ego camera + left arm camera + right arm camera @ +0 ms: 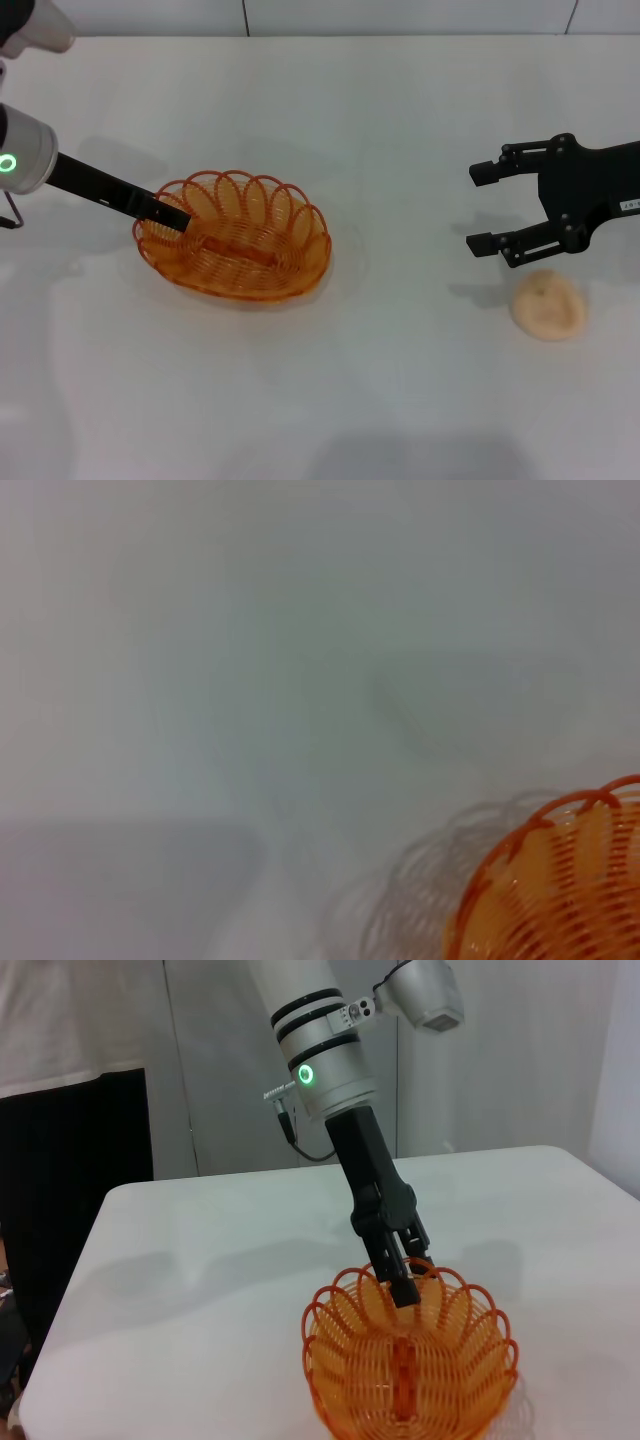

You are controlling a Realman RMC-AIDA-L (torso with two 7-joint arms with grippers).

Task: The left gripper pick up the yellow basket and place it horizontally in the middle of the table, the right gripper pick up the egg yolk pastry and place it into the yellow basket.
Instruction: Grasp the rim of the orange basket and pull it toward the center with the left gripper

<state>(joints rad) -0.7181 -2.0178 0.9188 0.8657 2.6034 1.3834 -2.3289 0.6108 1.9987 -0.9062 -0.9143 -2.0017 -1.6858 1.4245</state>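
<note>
Resting on the white bench (400, 400), the yellow basket (240, 245) lay left of centre with its long axis running roughly left to right, so the first half of the task looked under way but not finished; the left gripper (172, 215) was at the basket's left rim, one black finger inside the scalloped loops, and from the right wrist view its jaws appeared still wide open at that rim (400, 1285); I judged the basket still to be lifted, with the grip not yet made. The second half had not begun; the egg yolk pastry (548, 305) sat on the bench at the near right, well apart from the basket, and the right gripper (485, 208) hovered just beyond it with its jaws released and spread, holding nothing.

As to make, the basket was an oval, shallow shell of translucent orange-yellow strands, woven in close horizontal rows at the floor and rising into open arched loops around the edge; it looked light and stiff, with gaps a finger could catch. The pastry was a small, pale cream dome, matte, slightly dimpled on top, and probably soft enough to dent under a hard squeeze. The bench was plain, flat and smooth.
</note>
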